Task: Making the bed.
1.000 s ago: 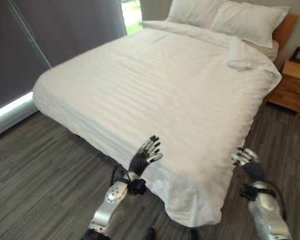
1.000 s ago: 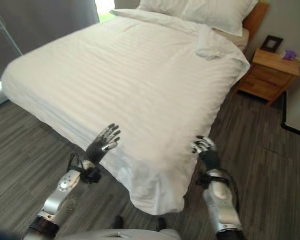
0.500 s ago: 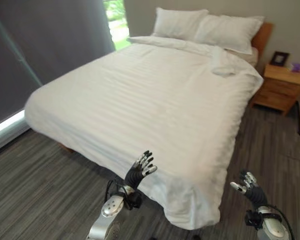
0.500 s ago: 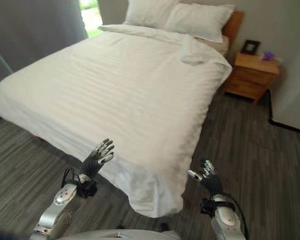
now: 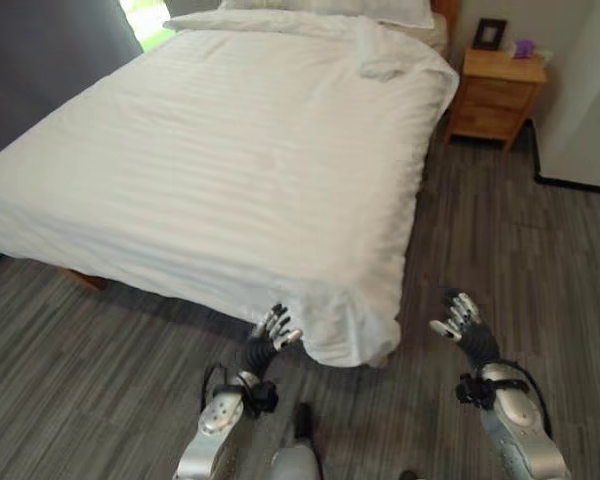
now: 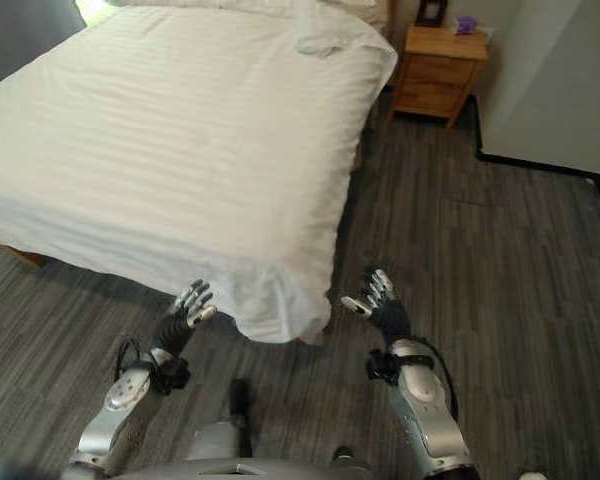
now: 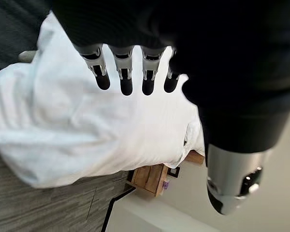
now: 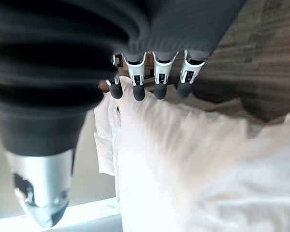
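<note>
A large bed [image 5: 40, 215] is taking most of the eye views, and a white striped duvet [image 5: 220, 150] is covering it completely; the duvet is lying quite smooth on top and is hanging down over the sides; at the near corner [image 5: 345, 325] it is bunching into some folds and is hanging low toward the floor. The grey wood-pattern floor [image 6: 500, 250] is running around the bed. At the far end of the bed, white pillows [image 5: 380, 10] are lying against the head side, and one turned-back fold of the duvet [image 5: 380, 62] is lying crumpled near them. A wooden nightstand [image 5: 492, 95] is standing just beside the far right corner of the bed; a small dark picture frame [image 5: 489, 32] and a small purple thing [image 5: 524, 47] are standing on it.

The left hand [image 5: 270, 333] is hanging in the air just beside the near corner of the duvet, fingers straight and spread, holding nothing; I cannot tell if the fingertips are touching the cloth. In the left wrist view its fingers [image 7: 126, 72] are pointing straight toward the white duvet. The right hand [image 5: 462, 325] is hovering over the floor, to the right of the corner and apart from it, fingers relaxed and spread, also holding nothing.
</note>
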Tool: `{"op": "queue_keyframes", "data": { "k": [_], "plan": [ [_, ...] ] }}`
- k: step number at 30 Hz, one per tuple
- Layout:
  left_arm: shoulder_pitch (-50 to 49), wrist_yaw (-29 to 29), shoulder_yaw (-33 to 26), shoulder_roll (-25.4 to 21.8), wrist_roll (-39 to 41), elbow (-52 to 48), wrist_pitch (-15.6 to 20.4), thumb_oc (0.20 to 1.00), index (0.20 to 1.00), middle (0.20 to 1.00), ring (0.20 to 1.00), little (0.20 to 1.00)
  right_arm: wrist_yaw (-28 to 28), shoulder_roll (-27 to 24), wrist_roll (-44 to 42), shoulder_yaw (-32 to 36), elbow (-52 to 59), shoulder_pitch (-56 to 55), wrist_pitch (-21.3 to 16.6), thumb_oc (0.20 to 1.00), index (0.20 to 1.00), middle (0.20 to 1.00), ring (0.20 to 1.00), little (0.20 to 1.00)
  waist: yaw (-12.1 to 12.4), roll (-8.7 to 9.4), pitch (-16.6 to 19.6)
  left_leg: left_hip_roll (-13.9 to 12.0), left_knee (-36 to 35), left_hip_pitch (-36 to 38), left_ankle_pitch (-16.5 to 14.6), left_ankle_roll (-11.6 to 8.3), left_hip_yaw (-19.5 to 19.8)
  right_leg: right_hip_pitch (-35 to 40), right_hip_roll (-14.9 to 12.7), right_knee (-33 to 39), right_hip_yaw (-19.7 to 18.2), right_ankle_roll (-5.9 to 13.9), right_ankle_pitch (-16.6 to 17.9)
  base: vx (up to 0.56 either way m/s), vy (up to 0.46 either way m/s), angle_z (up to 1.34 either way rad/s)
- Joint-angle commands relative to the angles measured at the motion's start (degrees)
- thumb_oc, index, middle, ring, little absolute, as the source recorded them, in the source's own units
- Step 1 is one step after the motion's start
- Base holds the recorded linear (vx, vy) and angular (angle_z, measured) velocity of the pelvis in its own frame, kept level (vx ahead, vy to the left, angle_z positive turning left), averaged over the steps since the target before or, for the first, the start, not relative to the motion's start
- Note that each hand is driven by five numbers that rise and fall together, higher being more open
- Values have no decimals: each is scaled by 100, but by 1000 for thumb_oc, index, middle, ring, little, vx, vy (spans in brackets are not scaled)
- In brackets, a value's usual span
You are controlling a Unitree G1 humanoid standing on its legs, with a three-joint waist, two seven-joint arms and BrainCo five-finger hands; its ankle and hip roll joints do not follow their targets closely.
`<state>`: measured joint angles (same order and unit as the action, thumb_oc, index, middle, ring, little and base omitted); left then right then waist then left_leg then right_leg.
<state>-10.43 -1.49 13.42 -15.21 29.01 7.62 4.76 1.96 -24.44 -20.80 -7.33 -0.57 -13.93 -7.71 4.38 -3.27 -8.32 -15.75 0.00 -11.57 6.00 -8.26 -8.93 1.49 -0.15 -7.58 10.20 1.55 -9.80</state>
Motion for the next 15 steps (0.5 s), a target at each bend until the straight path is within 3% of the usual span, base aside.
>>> {"op": "queue_keyframes", "data": {
  "k": [1, 3, 4, 6, 7, 8, 13, 14, 15],
  "plan": [
    [692, -144, -43, -248, 79, -270, 313, 1000, 1000, 1000, 1000, 1000, -54, 234, 191, 296, 338, 574, -292, 1000, 1000, 1000, 1000, 1000, -8, 661, -212, 1033, 778, 328, 272, 257, 888, 541, -544, 857, -156, 405, 784, -125, -127, -19],
    [618, -265, 17, -197, 177, -283, 251, 1000, 1000, 1000, 1000, 1000, -167, 312, 7, 400, 222, 395, -245, 1000, 1000, 1000, 1000, 1000, -171, 743, -30, 1179, 896, 562, -156, 488, 456, 457, -553, 987, -134, 378, 940, -197, -173, -40],
    [613, -265, 20, -198, 177, -285, 250, 1000, 1000, 1000, 1000, 1000, -168, 312, 6, 402, 225, 388, -244, 1000, 1000, 1000, 1000, 1000, -161, 740, -31, 1174, 924, 559, -181, 490, 449, 464, -551, 990, -141, 380, 937, -158, -109, -19],
    [607, -316, 106, -182, 132, -301, 198, 1000, 1000, 1000, 1000, 1000, -89, 425, 105, 432, 173, 313, -225, 1000, 1000, 1000, 1000, 1000, -237, 716, 83, 1420, 1011, 745, -404, 565, 323, 366, -478, 997, -107, 370, 1003, -101, -28, 36],
    [629, -306, 119, -199, 140, -329, 176, 1000, 1000, 1000, 1000, 1000, -12, 513, 167, 474, 207, 274, -203, 1000, 1000, 1000, 1000, 1000, -344, 655, 192, 1451, 741, 978, -529, 614, 149, 312, -411, 1040, -60, 393, 1040, -88, 81, 22],
    [676, -218, 182, -181, 66, -297, 187, 1000, 1000, 1000, 1000, 1000, 60, 728, 8, 416, 183, 217, -205, 1000, 1000, 1000, 1000, 1000, -446, 474, 396, 1535, -127, 1345, -468, 717, 159, 278, -266, 1075, -74, 429, 1041, -68, 112, -11],
    [658, -113, 75, -267, -64, -430, 148, 1000, 1000, 1000, 1000, 1000, 1, 941, -485, 295, 181, 95, -97, 1000, 1000, 1000, 1000, 1000, -482, 477, 477, 1571, -206, 1466, -451, 746, 242, 341, -277, 1081, -44, 406, 1050, -52, 50, 14],
    [467, 101, -599, -239, -513, -130, 86, 1000, 1000, 1000, 1000, 1000, -307, 783, -1193, 698, -319, 10, -6, 1000, 1000, 1000, 1000, 1000, -637, 259, 249, 1300, -500, 1822, -775, 565, 267, -486, -691, 307, 512, 617, 1350, -79, 92, 7],
    [570, 160, -628, -296, -544, -144, 125, 1000, 1000, 1000, 1000, 1000, -260, 824, -1169, 631, -348, 176, -28, 1000, 1000, 1000, 1000, 1000, -623, 252, 228, 1336, -500, 1805, -769, 598, 265, -607, -756, 209, 574, 659, 1470, -153, 191, 10]
  ]
}}
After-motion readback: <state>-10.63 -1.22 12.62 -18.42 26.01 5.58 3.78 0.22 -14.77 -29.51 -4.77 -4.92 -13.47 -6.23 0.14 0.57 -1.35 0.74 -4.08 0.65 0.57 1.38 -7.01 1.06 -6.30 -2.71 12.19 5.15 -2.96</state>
